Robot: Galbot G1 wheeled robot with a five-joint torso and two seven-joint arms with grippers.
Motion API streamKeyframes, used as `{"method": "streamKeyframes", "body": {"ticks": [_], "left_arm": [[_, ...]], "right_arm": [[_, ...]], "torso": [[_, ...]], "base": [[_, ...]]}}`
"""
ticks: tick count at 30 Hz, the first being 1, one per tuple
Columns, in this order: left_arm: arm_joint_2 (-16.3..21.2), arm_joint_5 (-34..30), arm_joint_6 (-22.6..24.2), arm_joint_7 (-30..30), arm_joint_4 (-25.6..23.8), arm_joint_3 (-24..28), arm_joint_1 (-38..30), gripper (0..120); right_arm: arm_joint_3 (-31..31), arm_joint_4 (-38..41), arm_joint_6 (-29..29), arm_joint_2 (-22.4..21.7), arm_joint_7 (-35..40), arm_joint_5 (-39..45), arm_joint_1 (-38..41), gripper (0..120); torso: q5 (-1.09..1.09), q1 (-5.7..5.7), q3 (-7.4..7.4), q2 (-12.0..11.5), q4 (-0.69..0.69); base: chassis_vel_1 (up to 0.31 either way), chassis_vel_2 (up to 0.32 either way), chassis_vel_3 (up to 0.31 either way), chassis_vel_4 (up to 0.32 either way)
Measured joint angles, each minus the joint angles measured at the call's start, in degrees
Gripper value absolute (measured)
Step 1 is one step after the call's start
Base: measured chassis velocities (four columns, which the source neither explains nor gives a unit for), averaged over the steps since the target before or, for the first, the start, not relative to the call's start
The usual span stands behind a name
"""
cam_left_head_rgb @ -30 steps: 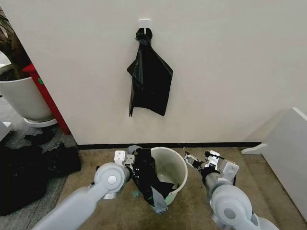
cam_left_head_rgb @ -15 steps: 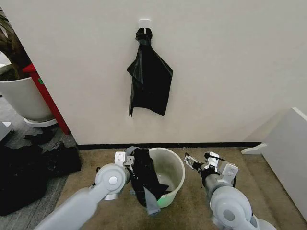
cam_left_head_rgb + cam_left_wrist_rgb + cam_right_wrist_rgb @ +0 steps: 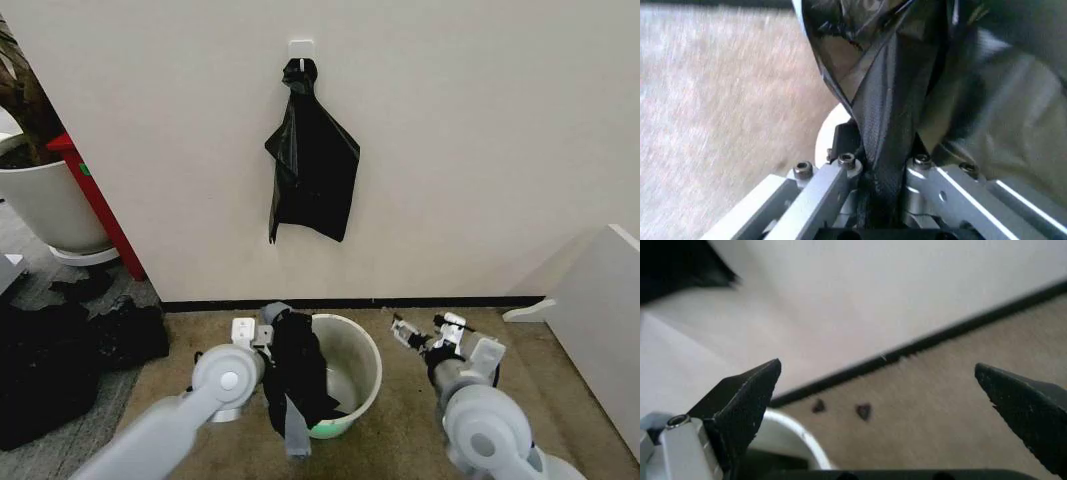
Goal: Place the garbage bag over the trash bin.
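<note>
Shifted leftward — garbage bag (image 3: 293,372) clenched in left pincer (image 3: 881,172), trash bin (image 3: 352,345) alongside, right pincer (image 3: 880,405) released

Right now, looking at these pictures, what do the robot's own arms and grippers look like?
Both arms are smooth, rounded light-grey tubes with round disc-shaped joint caps. The left gripper has a white block at the wrist and bare silver metal links with small hex bolts. The right gripper has white and silver parts, thin black cables, and pointed black textured fingers.
</note>
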Motion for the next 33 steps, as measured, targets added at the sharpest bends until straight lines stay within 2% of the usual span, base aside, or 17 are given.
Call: {"method": "streamKeyframes", "body": {"ticks": [4, 8, 11, 13, 20, 33], "left_arm": [[2.5, -2.0, -1.9, 3.3, -5.2, -3.8, -0.4, 5], [4.6, -1.9, -4.1, 5.9, -8.8, -4.9, -1.0, 5], [6.4, 0.8, -6.2, 8.9, -11.1, -5.1, -1.3, 5], [8.2, 5.0, -9.1, 12.4, -12.5, -5.1, -1.3, 5], [9.4, 7.6, -13.0, 16.0, -13.1, -5.0, -1.9, 5], [8.6, 7.6, -14.3, 17.5, -11.7, -4.2, -3.1, 5]], "right_arm": [[0.7, 3.6, -0.7, -1.7, -3.7, 0.8, 0.6, 100], [0.1, 5.6, -1.3, -2.7, -8.3, 1.3, 1.7, 100], [-0.7, 6.8, -1.6, -3.2, -12.9, 2.1, 3.3, 100], [-1.0, 7.7, -1.7, -3.9, -17.4, 3.4, 4.9, 100], [-1.9, 7.8, -2.3, -6.4, -26.2, 4.9, 5.5, 100], [-3.9, 7.7, -4.4, -5.5, -29.3, 17.0, 8.3, 100]], "torso": [[0.02, 0.00, 0.00, 0.0, -0.01], [-0.01, 0.00, 0.00, 0.0, -0.01], [0.00, 0.00, 0.00, 0.0, -0.02], [0.00, 0.00, 0.00, 0.0, 0.00], [-0.01, 0.00, 0.00, 0.0, -0.01], [0.00, 0.00, 0.00, 0.0, -0.02]], "base": [[0.000, 0.000, 0.000, 0.000], [0.000, 0.000, 0.000, 0.000], [0.000, 0.000, 0.000, 0.000], [0.000, 0.000, 0.000, 0.000], [0.000, 0.000, 0.000, 0.000], [0.000, 0.000, 0.000, 0.000]]}}
